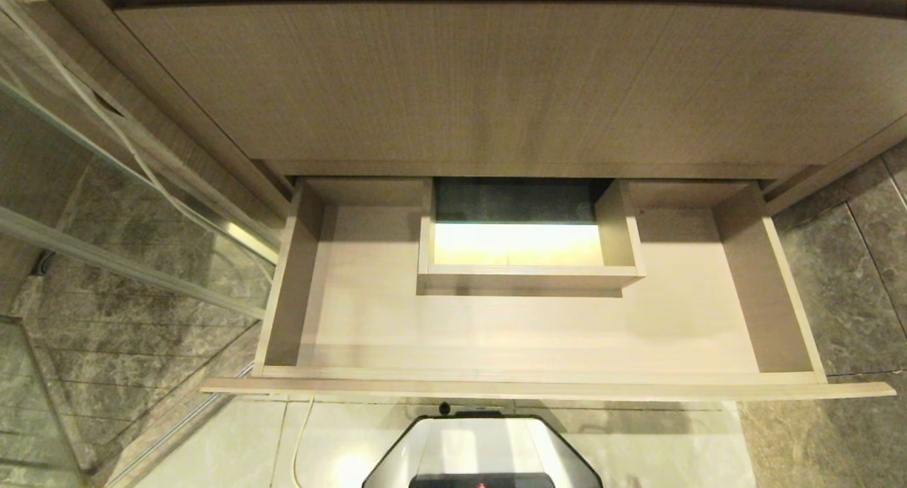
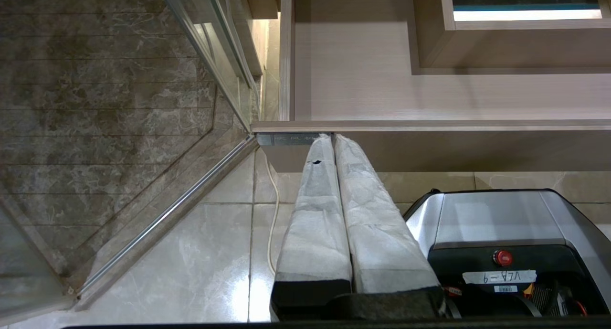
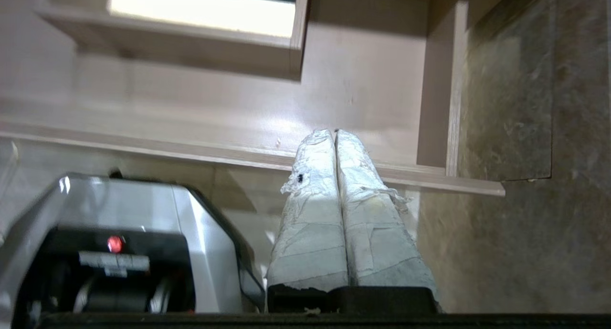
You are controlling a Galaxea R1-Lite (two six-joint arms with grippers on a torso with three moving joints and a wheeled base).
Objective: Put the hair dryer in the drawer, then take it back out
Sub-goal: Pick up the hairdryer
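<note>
Standing open and bare, the drawer [image 1: 538,332] shows no hair dryer; both the left gripper [image 2: 333,137] and right gripper [image 3: 334,132] hang below its front, jaws together, holding nothing.

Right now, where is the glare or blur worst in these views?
Head view: the boxed cut-out at the back of the drawer is blown out with bright light. Left wrist view: sharp, with glare on the floor tiles. Right wrist view: motion-blurred on its left part, smearing the robot base.
</note>
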